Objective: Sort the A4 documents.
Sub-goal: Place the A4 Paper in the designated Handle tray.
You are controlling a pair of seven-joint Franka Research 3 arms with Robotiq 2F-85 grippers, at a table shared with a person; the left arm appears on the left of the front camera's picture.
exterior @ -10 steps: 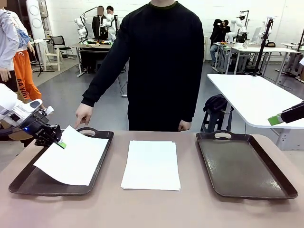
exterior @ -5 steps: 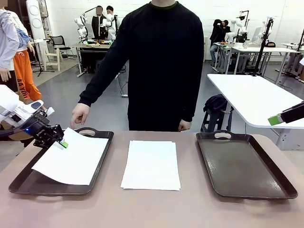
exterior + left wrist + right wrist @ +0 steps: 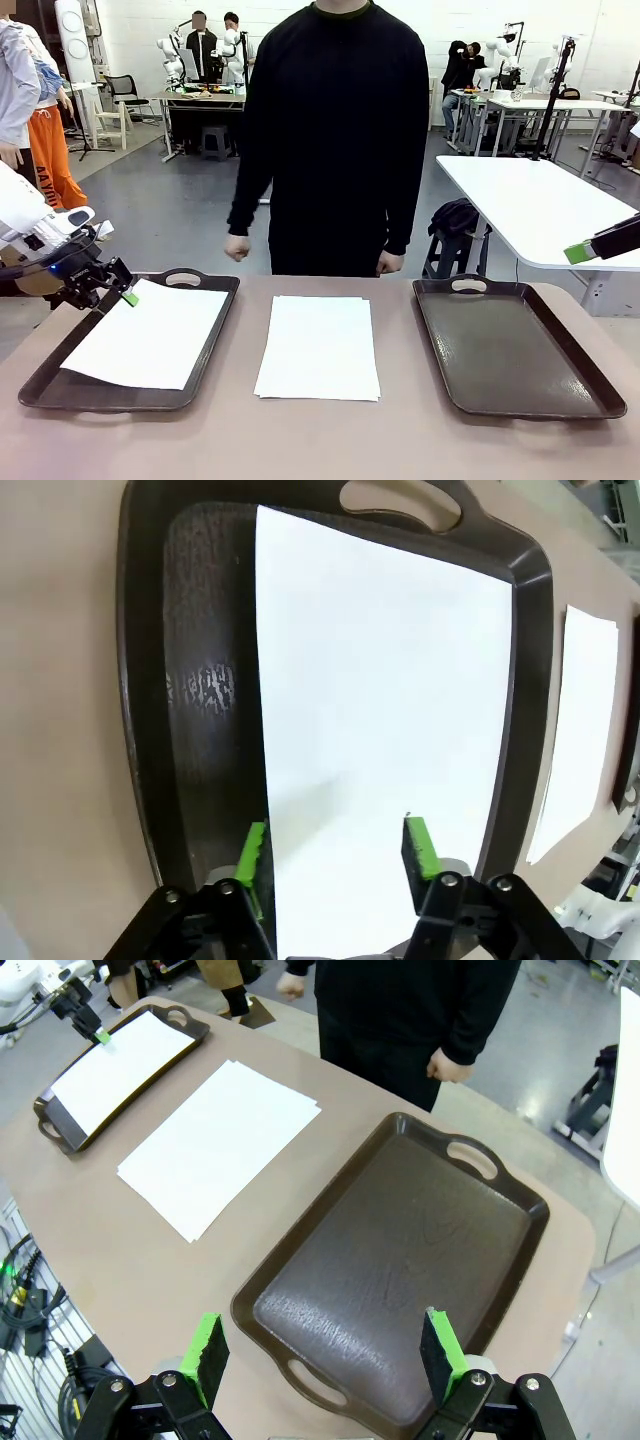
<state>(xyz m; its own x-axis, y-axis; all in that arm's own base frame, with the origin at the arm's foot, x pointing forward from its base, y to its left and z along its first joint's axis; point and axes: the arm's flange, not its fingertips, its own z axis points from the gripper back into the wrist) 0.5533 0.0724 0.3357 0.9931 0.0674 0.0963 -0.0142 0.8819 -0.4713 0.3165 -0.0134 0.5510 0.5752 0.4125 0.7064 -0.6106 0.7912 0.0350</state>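
Left gripper (image 3: 335, 845): jaws spread, green pads either side of one edge of a single white A4 paper sheet (image 3: 390, 680), not pinching it; contact cannot be told. The sheet lies in a dark brown handled plastic tray (image 3: 45, 390), left of the central stack of white A4 sheets (image 3: 320, 347).

Right gripper (image 3: 325, 1350): jaws spread wide, holding nothing, high above a second dark brown tray (image 3: 400, 1270), right of the stack.

Stack and both trays rest on the tan bench (image 3: 320, 440). A person in a black sweater (image 3: 340, 130) stands behind the stack, arms down.
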